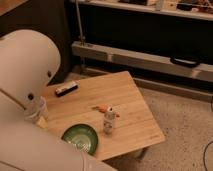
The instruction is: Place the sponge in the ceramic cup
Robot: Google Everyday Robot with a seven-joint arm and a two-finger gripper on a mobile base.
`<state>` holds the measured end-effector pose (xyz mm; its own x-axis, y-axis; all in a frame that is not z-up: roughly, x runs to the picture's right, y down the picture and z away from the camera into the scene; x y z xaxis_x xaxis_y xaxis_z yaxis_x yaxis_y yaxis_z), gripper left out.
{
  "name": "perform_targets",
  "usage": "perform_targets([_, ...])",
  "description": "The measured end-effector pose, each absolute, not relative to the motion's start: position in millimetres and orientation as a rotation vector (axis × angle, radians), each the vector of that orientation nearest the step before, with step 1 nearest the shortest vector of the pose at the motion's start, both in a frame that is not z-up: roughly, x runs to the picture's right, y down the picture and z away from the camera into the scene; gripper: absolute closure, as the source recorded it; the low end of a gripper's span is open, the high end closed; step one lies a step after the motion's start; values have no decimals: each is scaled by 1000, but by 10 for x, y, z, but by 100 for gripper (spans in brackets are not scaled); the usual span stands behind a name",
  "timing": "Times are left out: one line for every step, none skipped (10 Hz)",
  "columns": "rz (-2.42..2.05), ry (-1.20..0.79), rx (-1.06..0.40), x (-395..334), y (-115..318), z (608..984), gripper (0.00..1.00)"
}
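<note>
One bulky arm (pixel 25 65) blocked the table's (pixel 117 90) left side. Gripper was out of view, jaws: cannot tell. Cup (pixel 39 108) stood upright at the arm's edge. Sponge was hidden, so the step was unclear: it fit sponge lying behind the arm or already in cup.

1. One wooden table (pixel 135 125).
2. One green bowl (pixel 80 138), at 7 o'clock.
3. One small white bottle (pixel 108 120).
4. One white cup (pixel 38 108), at 9 o'clock.
5. One dark bar (pixel 66 89).
6. One robot arm (pixel 25 65) at 9 o'clock; its gripper is hidden.
</note>
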<state>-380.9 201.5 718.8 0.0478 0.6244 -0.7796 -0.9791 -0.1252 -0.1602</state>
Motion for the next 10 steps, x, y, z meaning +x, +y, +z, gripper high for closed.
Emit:
perform_targets([1484,553,-871,-3816,2034,7185,20])
perform_targets([1475,562,-874,-3818,2054,7169,20])
perform_targets([1468,566,-875,-3824,2071,7143,20])
perform_targets([1461,574,-872,-3836,2099,7096,20])
perform_targets([1458,577,-868,-3833,2115,7067,20])
perform_targets([1455,581,-867,-3832,2139,7041,20])
perform_targets([1452,584,-868,-3833,2160,7033,22])
perform_targets([1452,591,-871,-3834,2188,7045,29])
perform_targets([1452,596,-879,-3836,2220,7073,38])
perform_targets([1453,601,-889,-3837,2255,7112,48])
